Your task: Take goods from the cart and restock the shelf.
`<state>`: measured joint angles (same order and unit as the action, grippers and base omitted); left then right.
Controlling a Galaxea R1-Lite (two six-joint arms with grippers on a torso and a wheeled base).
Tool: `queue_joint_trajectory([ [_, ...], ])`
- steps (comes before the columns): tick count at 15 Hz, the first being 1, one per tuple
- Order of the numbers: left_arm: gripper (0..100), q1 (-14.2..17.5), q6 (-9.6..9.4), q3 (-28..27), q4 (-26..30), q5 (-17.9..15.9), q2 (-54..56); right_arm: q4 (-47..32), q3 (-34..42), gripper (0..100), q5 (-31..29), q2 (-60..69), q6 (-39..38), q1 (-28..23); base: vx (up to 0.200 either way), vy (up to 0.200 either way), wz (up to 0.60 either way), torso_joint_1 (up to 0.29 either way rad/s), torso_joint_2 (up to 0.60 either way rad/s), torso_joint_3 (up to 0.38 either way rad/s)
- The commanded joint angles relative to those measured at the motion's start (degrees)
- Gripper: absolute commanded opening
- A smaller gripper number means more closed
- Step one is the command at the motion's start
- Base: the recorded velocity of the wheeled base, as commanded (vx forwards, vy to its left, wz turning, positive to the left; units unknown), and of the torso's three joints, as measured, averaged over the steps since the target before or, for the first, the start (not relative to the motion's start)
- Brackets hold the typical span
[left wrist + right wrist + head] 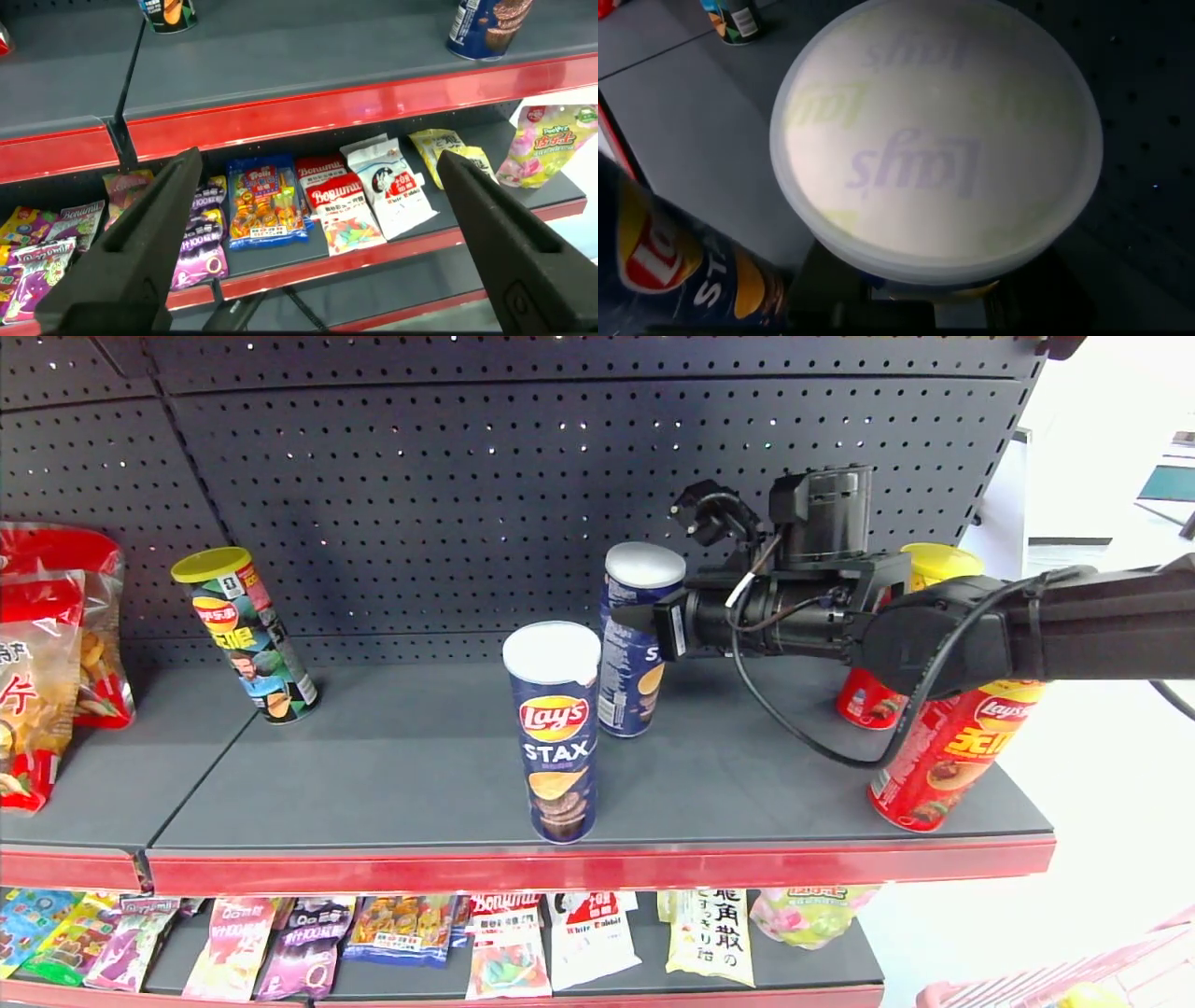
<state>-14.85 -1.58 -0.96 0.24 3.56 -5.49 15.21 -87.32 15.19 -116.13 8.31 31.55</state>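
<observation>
Right gripper [642,619] is clasping a tall blue cardboard crisp can with a white plastic lid [627,689] between its fingers. This can is standing upright on the dark grey metal shelf with a red front edge [373,765], just behind a matching front blue can [555,747]. Left gripper [318,168], fingers spread wide and holding nothing, is hanging before a lower shelf's coloured snack packets [271,201].

The right arm stretches out flat, right gripper [644,621] at the back blue can [624,681]. The left gripper [318,233] sits lower than that can, fingers wide apart.
</observation>
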Motion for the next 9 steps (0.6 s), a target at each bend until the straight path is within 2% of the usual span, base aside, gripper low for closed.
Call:
queue_joint_trajectory([
  [1, 100, 0.0, 0.00, 0.0, 0.0, 0.0, -0.2, 0.0, -1.4, 0, 0.0, -1.9, 0.0, 0.1, 0.000, 0.000, 0.00, 0.000, 0.00, 0.000],
  [9, 100, 0.0, 0.00, 0.0, 0.0, 0.0, -0.2, -0.1, -4.2, 0, 0.0, -4.2, -0.1, 1.8, 0.000, 0.000, 0.00, 0.000, 0.00, 0.000],
])
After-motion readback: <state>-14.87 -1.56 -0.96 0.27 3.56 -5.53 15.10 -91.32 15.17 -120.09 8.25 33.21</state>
